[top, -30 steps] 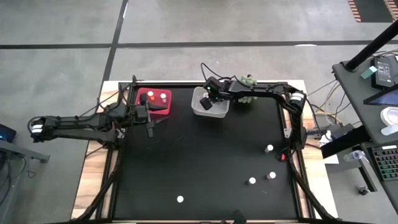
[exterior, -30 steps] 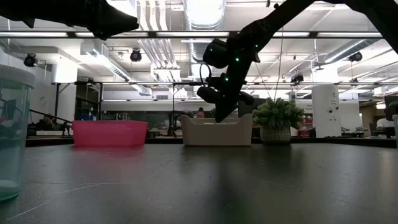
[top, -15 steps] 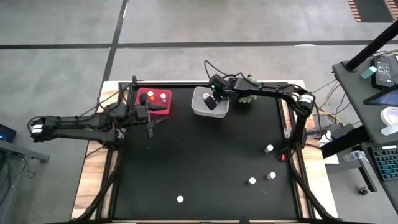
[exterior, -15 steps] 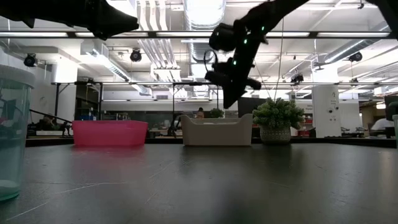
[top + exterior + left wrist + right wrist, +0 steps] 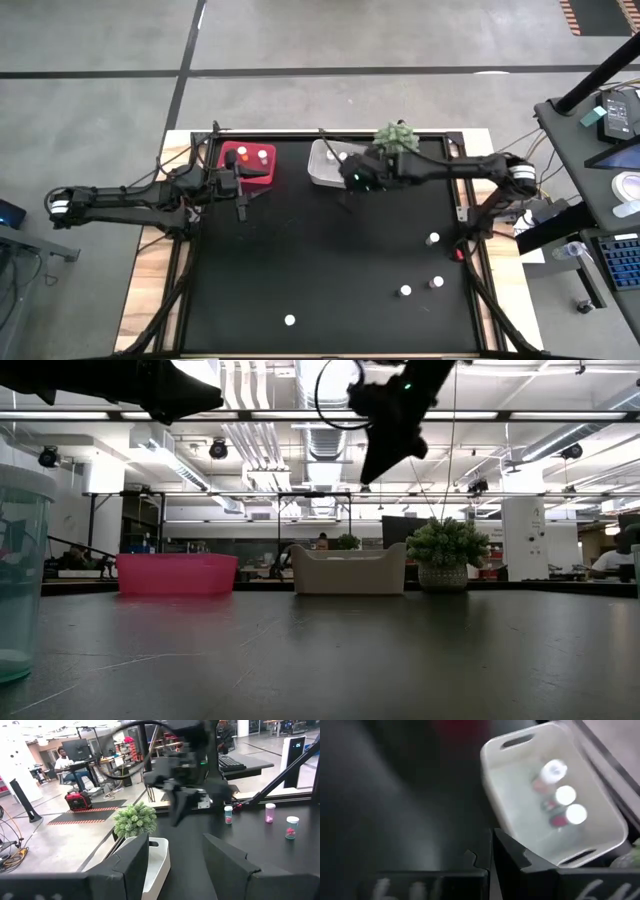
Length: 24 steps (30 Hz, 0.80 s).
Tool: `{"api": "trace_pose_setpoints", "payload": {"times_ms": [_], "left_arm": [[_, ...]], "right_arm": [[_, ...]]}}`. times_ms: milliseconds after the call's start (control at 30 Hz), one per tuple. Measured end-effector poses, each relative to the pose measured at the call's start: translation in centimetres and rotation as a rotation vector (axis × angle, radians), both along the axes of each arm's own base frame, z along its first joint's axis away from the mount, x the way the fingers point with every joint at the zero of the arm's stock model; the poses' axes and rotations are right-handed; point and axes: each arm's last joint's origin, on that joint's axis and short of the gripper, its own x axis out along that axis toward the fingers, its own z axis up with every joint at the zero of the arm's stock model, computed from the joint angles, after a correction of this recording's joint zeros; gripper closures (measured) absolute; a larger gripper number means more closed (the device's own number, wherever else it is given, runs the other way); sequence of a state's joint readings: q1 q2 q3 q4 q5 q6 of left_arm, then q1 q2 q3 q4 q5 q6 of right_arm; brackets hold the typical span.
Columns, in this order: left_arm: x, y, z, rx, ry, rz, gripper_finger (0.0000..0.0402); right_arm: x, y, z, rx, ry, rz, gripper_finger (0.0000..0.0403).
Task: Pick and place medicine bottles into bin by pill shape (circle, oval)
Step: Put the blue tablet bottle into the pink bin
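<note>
- The right gripper (image 5: 352,181) is hanging in the air just off the near edge of the white rectangular plastic bin (image 5: 322,165) at the bench's far edge; its two dark fingers (image 5: 507,852) are sitting close together, with nothing showing between them.
- Three small white-capped medicine bottles (image 5: 565,795) are standing inside that white bin, lined up in a row around the middle.
- The pink rectangular plastic bin (image 5: 232,152), farther left along the same far edge, is holding white-capped medicine bottles (image 5: 262,155) too.
- The left gripper (image 5: 241,207) is waiting just beside the pink bin's near side, its jaws standing wide apart and empty.
- Four loose white-capped bottles are standing on the black bench top: three (image 5: 433,239) toward the near right corner, one (image 5: 289,321) alone by the near edge.
- A small green spiky potted plant (image 5: 396,135) is sitting just right of the white bin.
</note>
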State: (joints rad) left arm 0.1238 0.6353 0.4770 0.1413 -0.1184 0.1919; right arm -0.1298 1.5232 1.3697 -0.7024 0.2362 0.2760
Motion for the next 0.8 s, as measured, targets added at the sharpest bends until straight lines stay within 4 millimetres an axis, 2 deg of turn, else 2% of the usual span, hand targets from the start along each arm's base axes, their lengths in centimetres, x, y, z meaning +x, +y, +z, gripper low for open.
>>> {"api": "trace_pose_setpoints", "payload": {"times_ms": [200, 367, 567, 667, 800], "left_arm": [[0.1, 0.0, -0.1, -0.003, 0.006, 0.0, 0.0233], [0.6, 0.1, -0.4, -0.027, 0.023, 0.0, 0.0233], [1.5, 0.0, -1.1, -0.197, 0.027, -0.023, 0.0233], [2.0, -0.4, -1.4, -0.293, 0.035, -0.048, 0.0233], [3.1, -1.4, -0.8, -0.382, 0.038, -0.099, 0.0233]], "right_arm": [[-2.3, 4.6, -1.0, -0.006, -0.033, 0.14, 0.0394], [-3.7, 7.0, -2.9, -0.065, -0.224, 0.279, 0.0394], [-5.8, 7.3, -5.3, -0.174, -0.414, 0.398, 0.0394], [-7.0, 6.9, -5.8, -0.208, -0.502, 0.452, 0.0394], [-8.6, 6.5, -5.8, -0.252, -0.634, 0.491, 0.0394]]}}
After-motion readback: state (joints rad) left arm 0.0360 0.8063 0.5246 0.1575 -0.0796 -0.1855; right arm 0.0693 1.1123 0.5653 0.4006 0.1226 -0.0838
